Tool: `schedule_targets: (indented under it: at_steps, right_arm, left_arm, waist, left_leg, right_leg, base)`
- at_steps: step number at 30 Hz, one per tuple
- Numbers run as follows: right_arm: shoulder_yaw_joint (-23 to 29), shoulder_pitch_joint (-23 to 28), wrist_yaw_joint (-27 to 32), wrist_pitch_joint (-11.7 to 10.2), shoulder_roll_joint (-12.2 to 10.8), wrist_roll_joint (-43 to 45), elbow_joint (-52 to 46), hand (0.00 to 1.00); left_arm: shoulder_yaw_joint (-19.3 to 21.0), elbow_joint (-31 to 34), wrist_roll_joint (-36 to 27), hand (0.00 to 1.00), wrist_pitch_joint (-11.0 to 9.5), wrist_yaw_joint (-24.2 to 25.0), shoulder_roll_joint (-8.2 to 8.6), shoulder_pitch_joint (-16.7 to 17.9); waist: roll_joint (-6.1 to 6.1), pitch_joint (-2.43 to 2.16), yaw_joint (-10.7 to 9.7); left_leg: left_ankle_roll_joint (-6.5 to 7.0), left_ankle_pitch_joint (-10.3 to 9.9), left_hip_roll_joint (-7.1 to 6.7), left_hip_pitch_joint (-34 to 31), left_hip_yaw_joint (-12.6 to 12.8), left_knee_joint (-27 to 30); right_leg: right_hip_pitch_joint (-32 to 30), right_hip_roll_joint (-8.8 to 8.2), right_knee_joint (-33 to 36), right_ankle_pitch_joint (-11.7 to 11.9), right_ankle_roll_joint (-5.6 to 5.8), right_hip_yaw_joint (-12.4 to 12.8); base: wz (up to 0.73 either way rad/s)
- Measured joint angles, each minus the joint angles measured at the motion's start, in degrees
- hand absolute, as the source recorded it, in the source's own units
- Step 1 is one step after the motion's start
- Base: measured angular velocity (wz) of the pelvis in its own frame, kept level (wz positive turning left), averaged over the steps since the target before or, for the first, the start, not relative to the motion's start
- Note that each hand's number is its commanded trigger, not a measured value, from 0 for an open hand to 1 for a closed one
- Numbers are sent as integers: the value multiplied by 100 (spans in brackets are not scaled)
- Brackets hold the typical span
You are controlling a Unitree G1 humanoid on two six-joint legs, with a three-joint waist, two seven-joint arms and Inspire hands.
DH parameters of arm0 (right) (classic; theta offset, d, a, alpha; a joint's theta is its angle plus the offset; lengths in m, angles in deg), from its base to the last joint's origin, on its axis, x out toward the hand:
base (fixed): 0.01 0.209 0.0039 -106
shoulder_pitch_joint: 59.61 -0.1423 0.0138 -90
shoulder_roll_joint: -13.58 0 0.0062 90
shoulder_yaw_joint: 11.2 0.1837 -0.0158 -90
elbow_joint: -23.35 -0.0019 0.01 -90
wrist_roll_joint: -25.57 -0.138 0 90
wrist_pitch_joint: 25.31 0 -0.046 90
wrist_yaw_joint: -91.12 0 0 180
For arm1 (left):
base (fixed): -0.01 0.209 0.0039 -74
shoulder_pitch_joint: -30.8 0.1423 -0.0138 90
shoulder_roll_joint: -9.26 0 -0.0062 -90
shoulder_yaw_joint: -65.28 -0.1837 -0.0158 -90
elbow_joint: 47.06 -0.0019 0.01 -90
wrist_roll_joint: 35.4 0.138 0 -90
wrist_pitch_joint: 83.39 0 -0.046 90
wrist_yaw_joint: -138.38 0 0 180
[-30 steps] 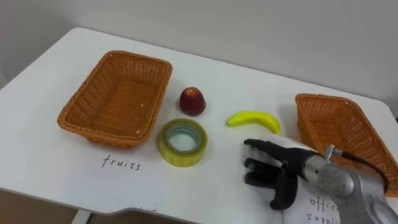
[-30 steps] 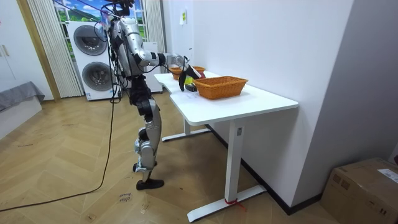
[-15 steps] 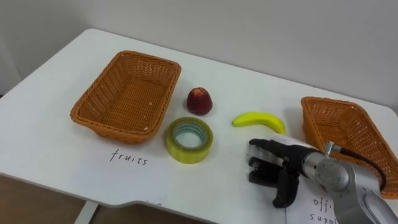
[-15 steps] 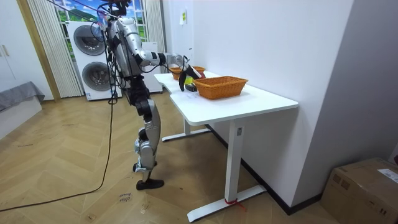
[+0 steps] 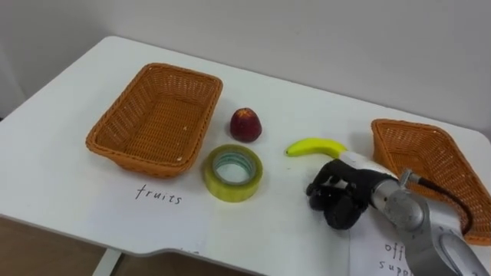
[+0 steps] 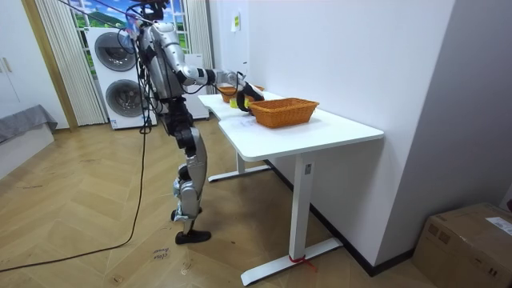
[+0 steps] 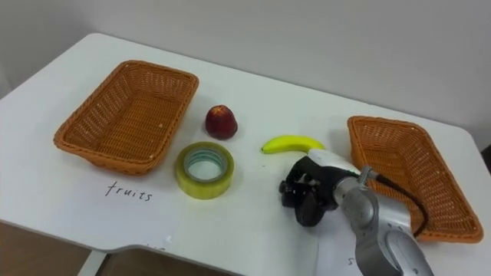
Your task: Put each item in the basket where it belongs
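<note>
A yellow banana [image 5: 311, 146] lies on the white table [image 5: 69, 192], between a red apple [image 5: 245, 124] and the right wicker basket [image 5: 386, 130]. A yellow tape roll [image 5: 232, 172] lies flat in front of the apple. The left wicker basket [image 5: 153, 159] is empty, with "fruits" handwritten before it. My right hand [image 5: 344, 193] sits just in front of the banana's right end and covers its tip. Its fingers are curled downward and hold nothing that I can see. In the room view I stand at the table's long front side with the right hand [image 6: 242, 90] out over it.
A handwritten paper label [image 5: 395, 257] lies at the front right, partly under my forearm. The table's front edge [image 5: 153, 249] runs close below the tape roll. A white wall rises behind the table.
My right hand has moved away from me to the banana's right end, and its fingers have curled in. The camera shifted slightly early on. Fruit, tape and baskets have not moved.
</note>
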Motion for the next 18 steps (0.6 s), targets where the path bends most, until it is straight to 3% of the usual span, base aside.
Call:
schedule_targets:
  at_steps: [18]
  right_arm:
    - [-86,44,172,29,-59,136,-38,100]
  left_arm:
    - [-2,17,118,0,-9,-2,16,-110]
  waist:
    - [4,-4,-30]
  left_leg:
    - [-1,0,7,-5,-7,-26]
  right_leg:
    - [-33,3,57,4,-3,-9]
  base:
    - [0]
